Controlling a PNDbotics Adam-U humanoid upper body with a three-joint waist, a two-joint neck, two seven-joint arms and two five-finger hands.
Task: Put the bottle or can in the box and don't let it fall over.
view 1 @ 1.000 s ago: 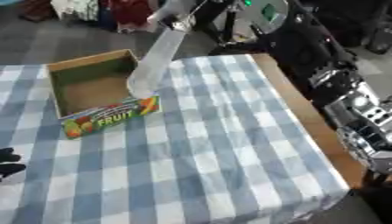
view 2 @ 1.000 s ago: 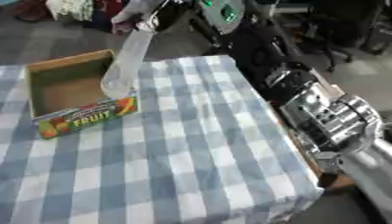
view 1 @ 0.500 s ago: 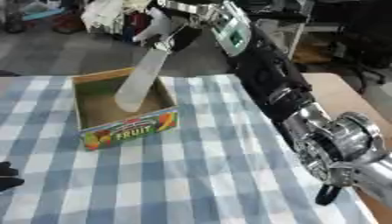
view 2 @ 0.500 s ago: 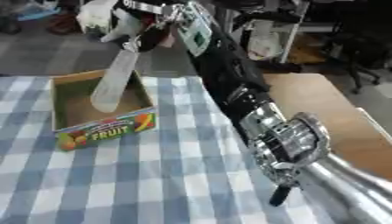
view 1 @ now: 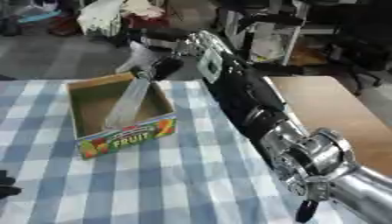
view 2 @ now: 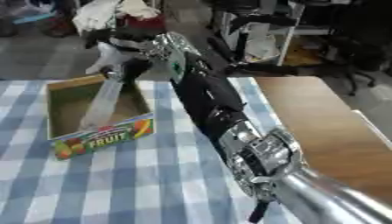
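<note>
One clear bottle (view 1: 126, 105) leans inside the open cardboard box (view 1: 84, 128), base down near the front wall, neck tilted up toward the far right corner. Right hand (view 1: 157, 65) sits at the bottle's top end, dark fingers opening to let go of the neck just above the box rim; the arm runs from there down to the lower right, crossing the frame. Box has a "FRUIT" print on its front face and stands on the blue-and-white checked cloth of the counter (view 1: 176, 175), toward its far left part. Bottle's base is hidden behind the box front wall, so cannot tell whether it touches the floor of the box. Fingertips blur into the bottle cap, hard to separate. Left hand (view 1: 6, 186) shows only as a dark bit at the lower left edge, cut off; cannot tell its finger state.
</note>
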